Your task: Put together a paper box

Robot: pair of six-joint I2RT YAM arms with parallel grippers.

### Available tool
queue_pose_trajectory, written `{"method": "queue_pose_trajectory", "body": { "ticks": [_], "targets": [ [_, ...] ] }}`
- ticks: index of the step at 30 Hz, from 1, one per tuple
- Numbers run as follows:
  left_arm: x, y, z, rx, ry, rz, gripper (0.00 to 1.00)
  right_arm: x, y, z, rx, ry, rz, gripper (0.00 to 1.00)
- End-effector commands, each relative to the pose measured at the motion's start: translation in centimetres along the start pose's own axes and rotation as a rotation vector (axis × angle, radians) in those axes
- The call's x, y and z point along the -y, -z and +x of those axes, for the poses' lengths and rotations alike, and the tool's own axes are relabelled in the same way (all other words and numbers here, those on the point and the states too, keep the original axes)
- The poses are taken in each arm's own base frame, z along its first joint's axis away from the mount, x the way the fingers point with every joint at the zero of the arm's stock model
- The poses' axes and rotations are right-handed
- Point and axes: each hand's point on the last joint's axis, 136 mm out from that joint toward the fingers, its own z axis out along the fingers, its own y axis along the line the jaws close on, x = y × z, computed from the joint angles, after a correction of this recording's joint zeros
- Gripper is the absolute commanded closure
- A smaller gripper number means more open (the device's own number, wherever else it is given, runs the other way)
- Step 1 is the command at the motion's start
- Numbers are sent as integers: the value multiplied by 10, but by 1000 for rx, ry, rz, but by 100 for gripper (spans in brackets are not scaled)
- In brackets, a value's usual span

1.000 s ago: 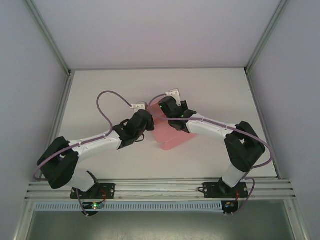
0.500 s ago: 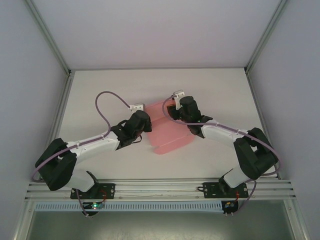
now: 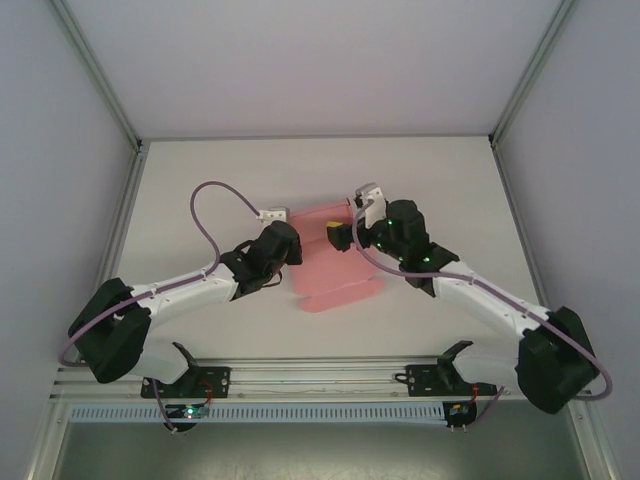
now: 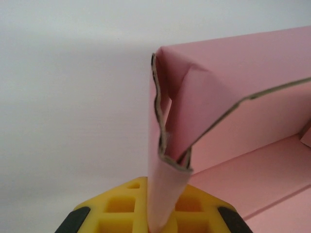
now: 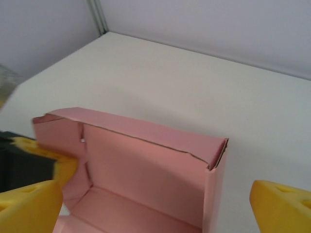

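The top camera sits high above the near edge of the table [image 3: 200, 180] and looks down on all of it from far. The left wrist camera looks from very near at one folded corner of the paper box [image 4: 233, 87]. The right wrist camera looks from near into the open box, toward the far wall [image 5: 218, 29]. All three views share this box

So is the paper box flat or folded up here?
Partly folded: the paper box has back and side walls standing, top open. Left fingers pinch one side wall.
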Motion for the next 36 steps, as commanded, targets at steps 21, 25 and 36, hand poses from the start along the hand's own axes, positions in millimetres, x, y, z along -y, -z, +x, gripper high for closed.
{"method": "queue_pose_trajectory", "body": {
  "ticks": [21,25,36],
  "targets": [
    [27,54,-66,-416,-1448,342,100,68,149,28,196,-198,387,2],
    [-13,39,-79,-664,-1720,119,100,73,149,38,167,-211,412,2],
    [-5,-30,-40,-742,-2183,106,100,84,156,45,168,-233,459,2]
  ]
}}
